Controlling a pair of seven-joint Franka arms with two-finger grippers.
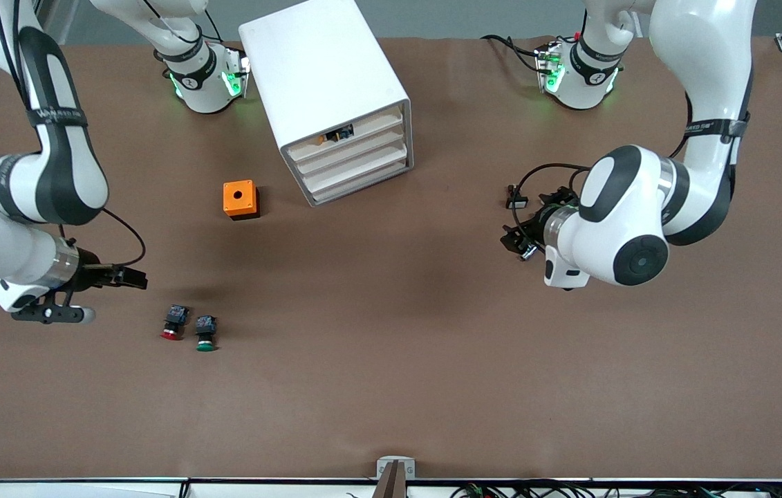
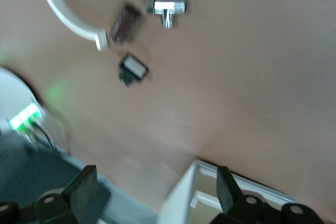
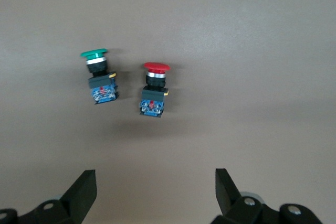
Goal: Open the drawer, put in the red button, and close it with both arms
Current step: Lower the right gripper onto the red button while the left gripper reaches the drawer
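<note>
Both grippers gape empty: right gripper [image 1: 129, 278] near the red button [image 1: 173, 323], left gripper [image 1: 516, 243] beside the cabinet [image 1: 332, 97]. The green button [image 1: 205, 333] just beside it risks a wrong pick; the drawer [image 1: 356, 153] seems shut.

drawer [image 1: 352, 153] shut, 2nd from top; red button [image 1: 173, 323] lying on side nr green one.

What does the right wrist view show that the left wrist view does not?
Only the right wrist view shows the red button and the green button, lying side by side on the table beyond the right gripper's open fingers. Only the left wrist view shows the cabinet beside the open left gripper, plus small metal and black parts on the table. Both show the brown table and an empty gripper.
</note>
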